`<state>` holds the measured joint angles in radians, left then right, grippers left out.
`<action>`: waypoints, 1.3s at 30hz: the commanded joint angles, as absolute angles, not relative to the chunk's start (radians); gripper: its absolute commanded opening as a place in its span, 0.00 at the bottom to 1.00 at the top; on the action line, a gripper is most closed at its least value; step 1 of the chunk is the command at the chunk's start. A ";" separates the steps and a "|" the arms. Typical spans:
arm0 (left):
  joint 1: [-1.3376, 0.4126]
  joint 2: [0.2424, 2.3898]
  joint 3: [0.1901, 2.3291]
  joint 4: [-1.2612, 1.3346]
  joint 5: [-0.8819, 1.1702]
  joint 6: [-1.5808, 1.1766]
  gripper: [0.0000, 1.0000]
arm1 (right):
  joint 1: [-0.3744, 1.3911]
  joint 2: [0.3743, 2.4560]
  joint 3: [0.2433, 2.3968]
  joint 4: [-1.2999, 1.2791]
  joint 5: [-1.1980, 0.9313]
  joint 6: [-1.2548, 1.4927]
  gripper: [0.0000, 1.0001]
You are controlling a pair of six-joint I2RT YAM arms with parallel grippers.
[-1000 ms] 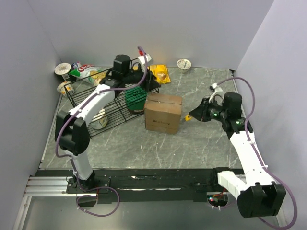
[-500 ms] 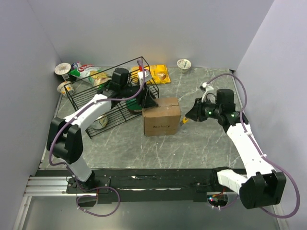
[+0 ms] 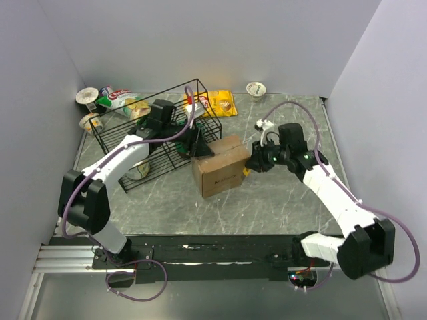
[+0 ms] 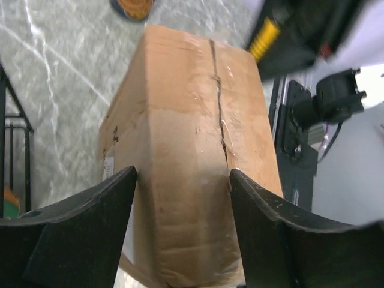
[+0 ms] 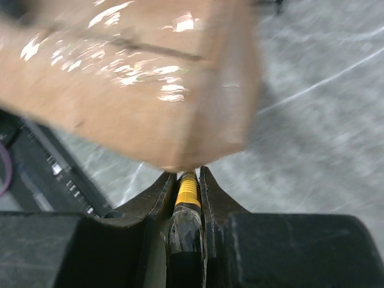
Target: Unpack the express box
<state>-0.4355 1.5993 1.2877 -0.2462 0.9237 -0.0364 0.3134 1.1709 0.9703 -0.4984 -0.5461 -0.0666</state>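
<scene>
The box (image 3: 223,170) sits near the middle of the table (image 3: 280,200), turned askew to its edges, its taped seam on top and a dark printed word on the near side. Its left rear corner is just beside the right end of the wire basket (image 3: 170,153). The left arm reaches across that basket, so the basket's wires crowd it from below and behind. The left gripper (image 3: 199,143) is at the box's rear left end with its fingers (image 4: 90,234) spread wide, one on each side of that end. Whether they press on the cardboard I cannot tell. The right gripper (image 3: 252,162) comes in from the right and pinches a black-and-yellow tool (image 5: 187,195), whose tip is by the upper right edge of the box. Other things lie along the back. A yellow packet (image 3: 220,103) is just behind the basket's right end, and a small cup (image 3: 255,89) stands by the rear wall, well apart from the box. A green-and-white bag (image 3: 119,98) and two cups (image 3: 87,97) (image 3: 91,123) sit in the left corner. A pale round container (image 3: 139,168) is near the basket's front, partly hidden by the left arm.
</scene>
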 commanded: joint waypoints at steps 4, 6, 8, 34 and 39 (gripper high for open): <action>-0.411 1.581 1.308 -0.501 1.008 0.272 0.73 | 0.311 1.304 1.149 -0.364 -0.515 -0.087 0.00; -0.411 1.580 1.312 -0.537 1.009 0.296 0.74 | 0.324 1.359 1.183 -0.345 -0.512 -0.087 0.00; -0.411 1.574 1.307 -0.540 1.008 0.321 0.77 | 0.336 1.397 1.235 -0.316 -0.512 -0.081 0.00; -0.278 1.149 1.037 -0.289 0.454 0.126 0.73 | 0.350 1.292 1.117 -0.455 -0.396 -0.109 0.00; -0.279 1.138 0.986 -0.276 0.440 0.116 0.48 | 0.379 1.209 1.059 -0.499 -0.494 -0.137 0.00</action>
